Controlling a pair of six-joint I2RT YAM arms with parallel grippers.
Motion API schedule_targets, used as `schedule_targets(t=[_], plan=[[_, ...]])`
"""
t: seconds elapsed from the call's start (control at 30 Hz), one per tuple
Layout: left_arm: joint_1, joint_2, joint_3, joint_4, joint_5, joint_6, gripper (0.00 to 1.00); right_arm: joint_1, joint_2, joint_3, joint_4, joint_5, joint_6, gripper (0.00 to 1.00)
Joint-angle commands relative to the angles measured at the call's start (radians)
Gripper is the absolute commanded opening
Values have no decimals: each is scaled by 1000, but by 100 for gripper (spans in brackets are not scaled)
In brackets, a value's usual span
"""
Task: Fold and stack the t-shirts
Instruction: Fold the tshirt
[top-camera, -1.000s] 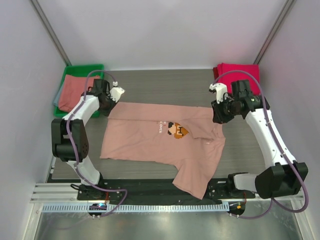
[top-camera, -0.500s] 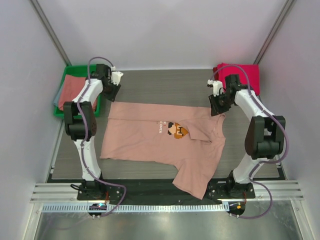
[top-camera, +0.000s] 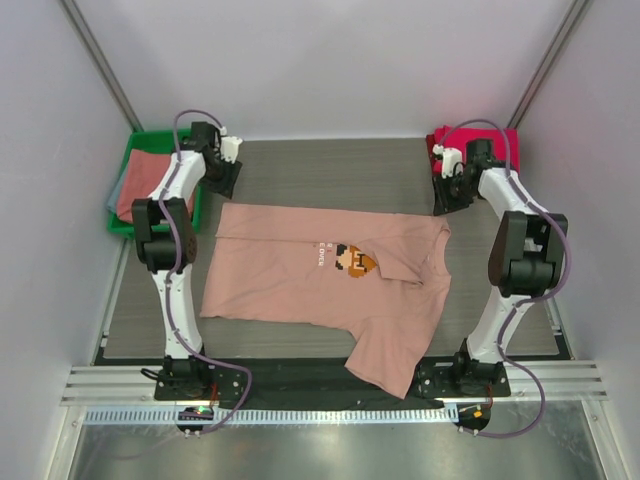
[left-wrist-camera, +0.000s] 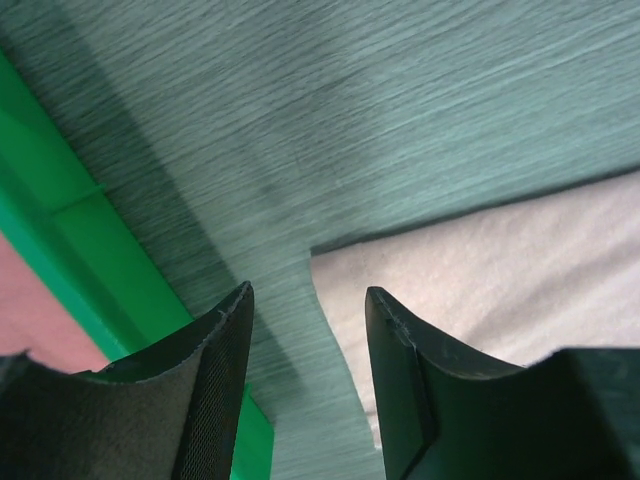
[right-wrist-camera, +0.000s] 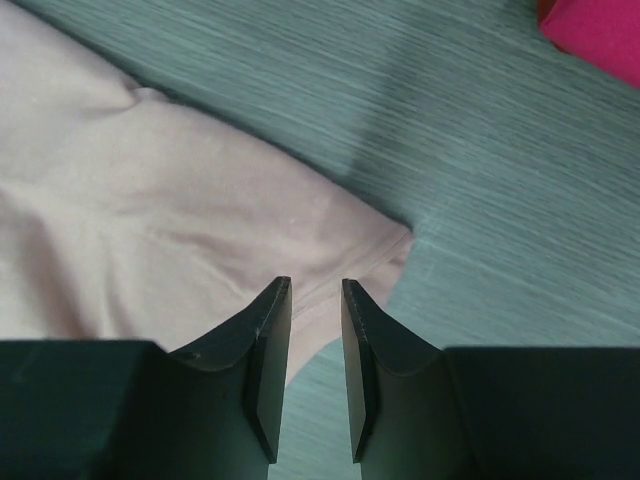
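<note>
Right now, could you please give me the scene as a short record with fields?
pink tee: far side folded over, centre, print up
magenta tee: folded, far right corner
bin: far left, holds salmon tees
left jaws: open, empty, by pink tee's far left corner
right jaws: slightly open, empty, above its far right corner

— Inspector: Class of premises?
— Assistant: Robotics lab test cell. Plain white panel walls (top-camera: 320, 60) enclose a grey wood-grain table (top-camera: 330, 170).
— Inspector: Supporting evidence?
— Assistant: Left arm (top-camera: 165, 230) and right arm (top-camera: 520, 250) bolted along an aluminium rail (top-camera: 110, 385), purple cables (top-camera: 180, 330) exposed, metal frame struts (top-camera: 100, 60) in the corners.
</note>
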Motion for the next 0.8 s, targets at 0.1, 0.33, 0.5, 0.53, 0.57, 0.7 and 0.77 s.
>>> schedule_targets(t=[0.1, 0.33, 0.5, 0.53, 0.57, 0.7, 0.77], plan=[[2, 45, 52, -15, 20, -21, 51, -24, 128, 111, 31, 10, 10, 33], [2, 38, 44, -10, -1, -12, 50, -53, 201, 190, 27, 26, 0, 33], [2, 29, 38, -15, -11, -1, 51, -56, 202, 178, 11, 12, -3, 34], [2, 30, 38, -16, -11, 3, 52, -56, 200, 171, 7, 6, -4, 34], [2, 29, 36, -13, -12, 3, 52, -56, 194, 161, -1, -9, -6, 35], [2, 27, 30, -16, -17, 3, 52, -56, 180, 125, -2, -26, -6, 36], [2, 27, 26, -15, -18, 5, 52, -56, 177, 110, -1, -29, -9, 36]])
